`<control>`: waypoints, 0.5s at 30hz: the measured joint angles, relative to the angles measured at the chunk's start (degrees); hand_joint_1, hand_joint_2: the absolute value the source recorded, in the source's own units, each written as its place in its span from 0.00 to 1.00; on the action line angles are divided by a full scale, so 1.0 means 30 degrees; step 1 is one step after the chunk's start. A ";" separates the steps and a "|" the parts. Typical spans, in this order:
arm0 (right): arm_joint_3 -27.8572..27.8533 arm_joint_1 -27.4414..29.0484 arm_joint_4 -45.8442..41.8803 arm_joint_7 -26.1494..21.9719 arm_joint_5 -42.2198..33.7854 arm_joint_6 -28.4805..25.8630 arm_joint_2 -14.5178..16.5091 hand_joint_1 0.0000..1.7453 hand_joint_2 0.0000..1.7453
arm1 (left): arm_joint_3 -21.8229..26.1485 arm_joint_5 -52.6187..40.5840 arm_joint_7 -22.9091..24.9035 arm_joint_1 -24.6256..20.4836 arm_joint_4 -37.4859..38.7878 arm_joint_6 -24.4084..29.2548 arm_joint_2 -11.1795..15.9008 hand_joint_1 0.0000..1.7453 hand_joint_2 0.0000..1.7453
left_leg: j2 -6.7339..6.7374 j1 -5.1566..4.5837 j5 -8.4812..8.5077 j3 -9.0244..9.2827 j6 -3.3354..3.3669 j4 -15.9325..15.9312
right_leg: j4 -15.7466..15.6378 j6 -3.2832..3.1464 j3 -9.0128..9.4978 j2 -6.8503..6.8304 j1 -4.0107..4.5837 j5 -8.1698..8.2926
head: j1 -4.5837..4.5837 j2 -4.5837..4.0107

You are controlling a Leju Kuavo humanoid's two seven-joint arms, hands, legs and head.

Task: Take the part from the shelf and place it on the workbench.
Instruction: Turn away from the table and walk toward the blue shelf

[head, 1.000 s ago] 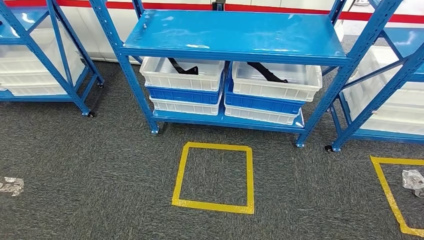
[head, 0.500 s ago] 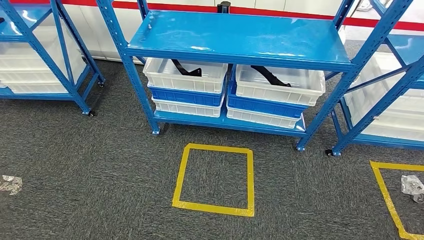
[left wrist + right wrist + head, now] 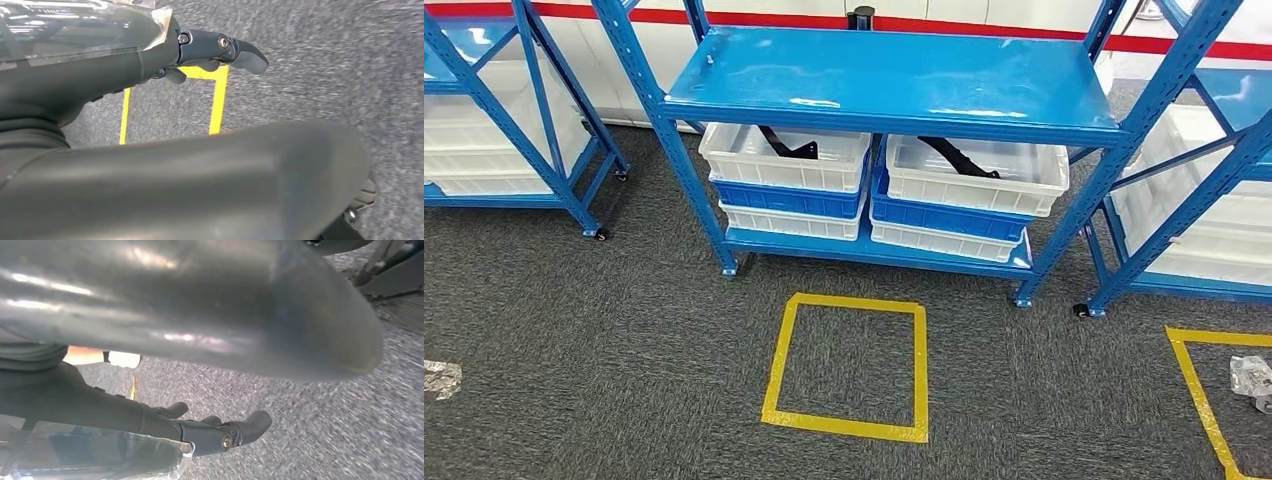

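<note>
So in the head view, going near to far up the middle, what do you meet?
Yellow tape square → grey carpet → stacked bins holding a black part → blue top shelf → red stripe.

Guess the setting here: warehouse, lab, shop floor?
Likely a parts store or factory test area: blue steel shelving on casters, stacked white and blue bins holding black parts, and yellow tape squares marking standing spots on grey carpet.

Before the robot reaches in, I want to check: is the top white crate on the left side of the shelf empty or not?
Not empty. The top left white crate holds a black part, lying at a slant.
</note>
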 joint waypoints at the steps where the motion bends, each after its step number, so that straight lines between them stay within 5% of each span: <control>1: 0.0000 -0.0012 0.0000 0.0000 0.0000 0.0000 0.0013 0.00 0.00 | 0.0000 0.0000 0.0000 -0.0023 0.0000 0.0002 0.0007 0.00 0.00 | 0.0043 -0.0083 0.0136 0.0299 0.0072 -0.0644 | -0.0014 0.0113 0.0032 -0.0006 0.0032 -0.0113 | 0.0002 0.0000; 6: 0.0000 -0.0067 -0.0005 0.0006 0.0002 -0.0005 0.0026 0.00 0.00 | 0.0002 -0.0002 0.0020 0.0001 0.0000 0.0026 0.0000 0.00 0.00 | -0.0058 -0.0178 -0.0002 0.0865 0.0470 -0.1390 | 0.0394 0.0590 0.0070 -0.0080 0.0059 -0.0654 | 0.0070 0.0000; 10: 0.0000 -0.0019 -0.0007 0.0007 0.0004 -0.0007 0.0011 0.00 0.00 | 0.0002 -0.0005 0.0036 -0.0041 0.0000 0.0049 -0.0009 0.00 0.00 | -0.0115 -0.0242 -0.0311 0.1352 0.0767 -0.1559 | 0.5081 0.0501 -0.2796 -0.0002 0.0069 -0.2045 | 0.0128 0.0000; 12: 0.0000 0.0054 -0.0007 0.0018 0.0002 -0.0007 -0.0011 0.00 0.00 | 0.0005 -0.0003 0.0042 -0.0006 0.0000 0.0049 -0.0022 0.00 0.00 | -0.0229 -0.0263 -0.0573 0.1671 0.0751 -0.1555 | 0.5001 0.0825 -0.3280 0.0004 0.0050 -0.1394 | 0.0139 0.0000; 14: 0.0000 0.0088 -0.0005 0.0029 0.0000 -0.0007 -0.0045 0.00 0.00 | 0.0007 -0.0002 0.0044 0.0011 0.0000 0.0049 -0.0034 0.00 0.00 | -0.0325 -0.0267 -0.0871 0.2013 0.0642 -0.1548 | 0.2504 0.1207 -0.2546 -0.0002 -0.0003 0.0140 | 0.0170 0.0000; 15: 0.0000 0.0079 -0.0004 0.0027 0.0000 -0.0007 -0.0056 0.00 0.00 | 0.0007 -0.0002 0.0044 0.0001 0.0000 0.0049 -0.0038 0.00 0.00 | -0.0361 -0.0321 -0.1064 0.2136 0.0546 -0.1512 | 0.1325 0.1206 -0.2092 0.0003 -0.0006 0.0751 | 0.0188 0.0000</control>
